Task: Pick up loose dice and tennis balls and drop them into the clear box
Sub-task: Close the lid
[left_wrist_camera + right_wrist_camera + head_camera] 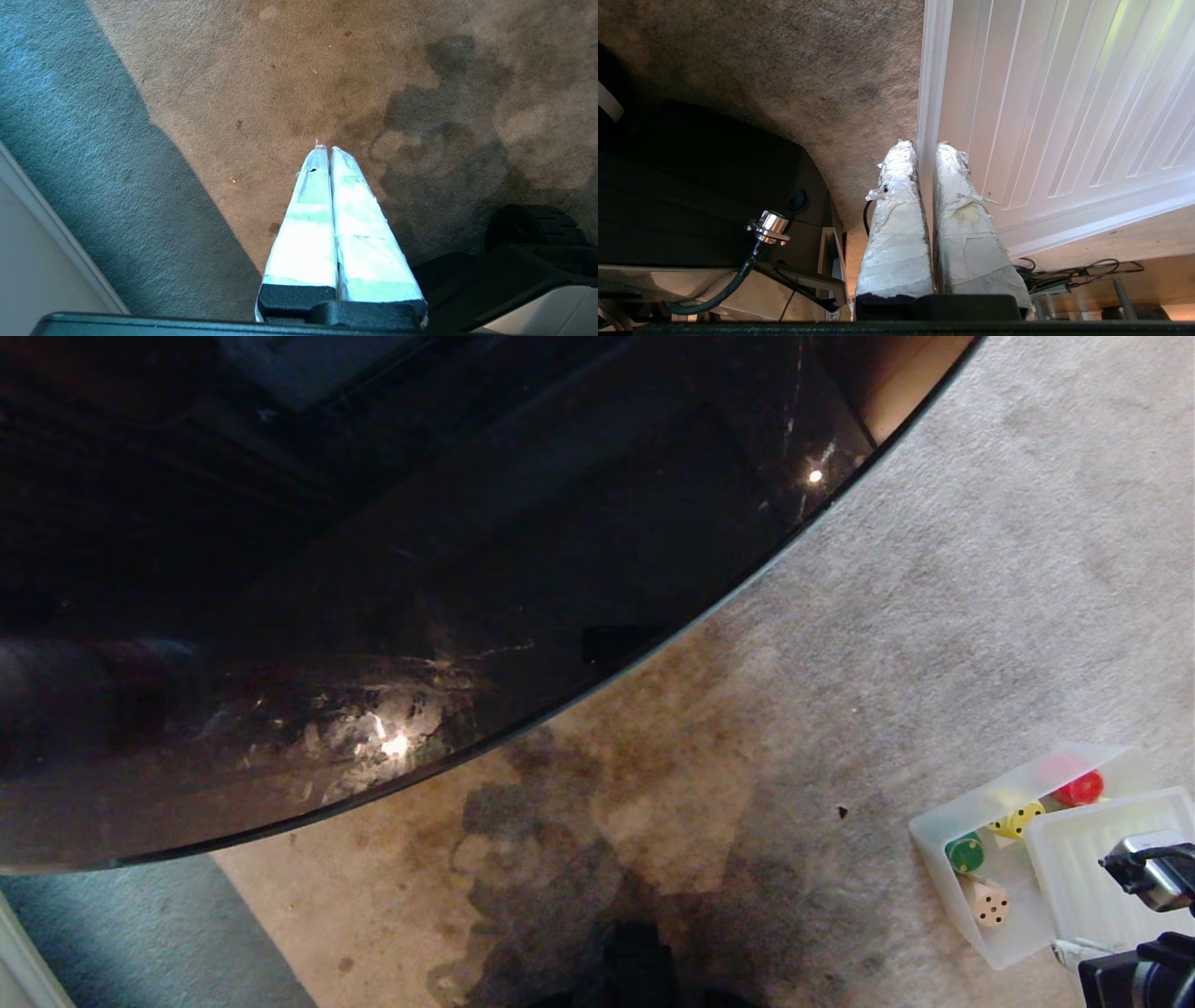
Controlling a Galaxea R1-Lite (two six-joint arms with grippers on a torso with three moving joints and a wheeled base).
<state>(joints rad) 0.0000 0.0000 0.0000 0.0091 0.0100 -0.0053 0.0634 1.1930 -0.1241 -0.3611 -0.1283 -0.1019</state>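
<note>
Right gripper (pixel 924 154) pinching the lid (pixel 1064 116) edge

Box (pixel 943 821) just beside it holds four dice (pixel 1018 819); left gripper (pixel 325 151) pressed together over carpet (pixel 233 93).

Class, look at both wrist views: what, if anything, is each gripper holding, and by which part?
The right gripper is pinching the raised edge rim of the flat ribbed translucent lid between its jaws. The left gripper holds nothing, its jaws shut above the carpet.

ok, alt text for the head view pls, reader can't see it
On beige carpet at lower right, a clear box holds red, yellow, dark green and tan dice, with a ribbed translucent lid lying over its right part. A glossy black curved tabletop fills the upper left.
</note>
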